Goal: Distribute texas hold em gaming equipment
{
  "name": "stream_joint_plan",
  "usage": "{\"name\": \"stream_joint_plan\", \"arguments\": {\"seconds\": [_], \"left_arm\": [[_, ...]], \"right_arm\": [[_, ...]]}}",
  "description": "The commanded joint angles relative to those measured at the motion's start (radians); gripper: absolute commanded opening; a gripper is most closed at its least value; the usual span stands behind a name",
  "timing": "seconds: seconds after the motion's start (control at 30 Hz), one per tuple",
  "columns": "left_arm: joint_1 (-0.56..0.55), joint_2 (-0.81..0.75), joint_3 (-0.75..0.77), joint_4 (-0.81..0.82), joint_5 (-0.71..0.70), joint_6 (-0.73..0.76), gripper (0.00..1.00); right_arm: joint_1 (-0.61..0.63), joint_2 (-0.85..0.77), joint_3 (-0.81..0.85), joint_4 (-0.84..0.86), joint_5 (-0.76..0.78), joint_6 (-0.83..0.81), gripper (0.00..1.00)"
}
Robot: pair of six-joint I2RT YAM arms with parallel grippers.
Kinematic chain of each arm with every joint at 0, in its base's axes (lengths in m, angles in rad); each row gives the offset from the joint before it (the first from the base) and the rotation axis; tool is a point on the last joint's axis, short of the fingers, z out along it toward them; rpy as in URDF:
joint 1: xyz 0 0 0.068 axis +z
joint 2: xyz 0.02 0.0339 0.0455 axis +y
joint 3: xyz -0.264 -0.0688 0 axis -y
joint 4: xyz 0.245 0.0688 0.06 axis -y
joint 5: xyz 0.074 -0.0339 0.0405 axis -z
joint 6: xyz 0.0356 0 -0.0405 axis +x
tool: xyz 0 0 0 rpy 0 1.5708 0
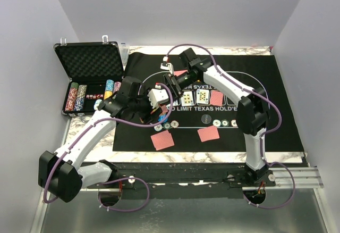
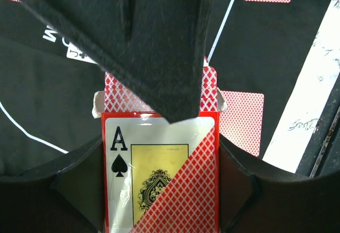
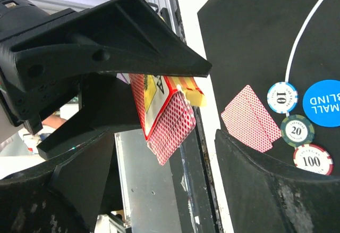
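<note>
The left arm (image 1: 85,140) runs from its base at the near left corner diagonally inward, its forearm low over the worktop (image 1: 207,158) and its wrist turned toward the middle of the mat (image 1: 276,110). The left end effector (image 2: 159,182) is clamped on the box (image 2: 159,164), with one finger pressed against each long side and the ace-of-spades face toward the wrist camera. The box hangs in the air over the left part of the mat. Its open end points away from the wrist, and the deck (image 2: 114,92) sticks out past the flaps.

The right arm (image 1: 228,84) rises from the near right and bends at a high elbow. It stretches back and left across the mat, then folds down at the wrist, so the right end effector (image 3: 162,137) points at the box. Its fingers (image 3: 255,180) stand wide apart on either side of the deck's protruding end, and neither touches it.

Two pairs of overlapping red-backed cards (image 1: 208,133) lie face down near the mat's front edge. One of them is just beside three chips (image 3: 297,131) marked 10, 20 and 100, with a blue disc (image 3: 324,102) next to them. The case (image 1: 87,63) stands open at the rear left, with more chips in rows inside.
</note>
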Motion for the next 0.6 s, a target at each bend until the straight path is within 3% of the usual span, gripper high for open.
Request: {"name": "stream_joint_plan", "arguments": {"seconds": [0.0, 0.3, 0.57], "left_arm": [[-0.005, -0.005, 0.037, 0.036, 0.030, -0.008, 0.00], [-0.005, -0.032, 0.017, 0.041, 0.028, -0.019, 0.00], [-0.004, -0.049, 0.004, 0.041, 0.029, -0.017, 0.00]], "right_arm": [[0.009, 0.026, 0.001, 0.040, -0.001, 0.039, 0.79], [-0.006, 0.017, -0.034, -0.022, 0.024, -0.022, 0.51], [-0.016, -0.015, -0.050, -0.013, 0.062, -0.025, 0.45]]}}
